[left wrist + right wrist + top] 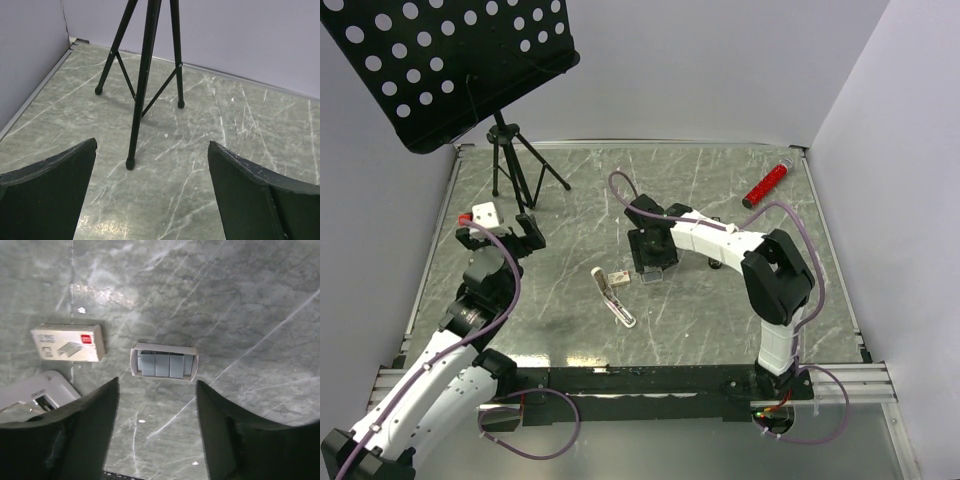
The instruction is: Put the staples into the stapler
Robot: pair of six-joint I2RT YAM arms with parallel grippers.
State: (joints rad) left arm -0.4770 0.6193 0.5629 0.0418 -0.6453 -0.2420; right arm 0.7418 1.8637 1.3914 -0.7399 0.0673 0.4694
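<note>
Stapler (616, 300): pale, lying open, left of the staple tray (164, 361) and nearer.
Right gripper (156, 390): fingers spread, poised over the tray, holding nothing.
Staple tray: grey strips inside, flat on the table (720, 320).
Staple box (67, 342): just left of the tray.
Left gripper (150, 155): fingers wide apart, empty, well left of the tray.
Red cylinder (766, 184): far right, beyond the tray.

tripod legs (145, 75) ahead of left tool (151, 144), close
</note>
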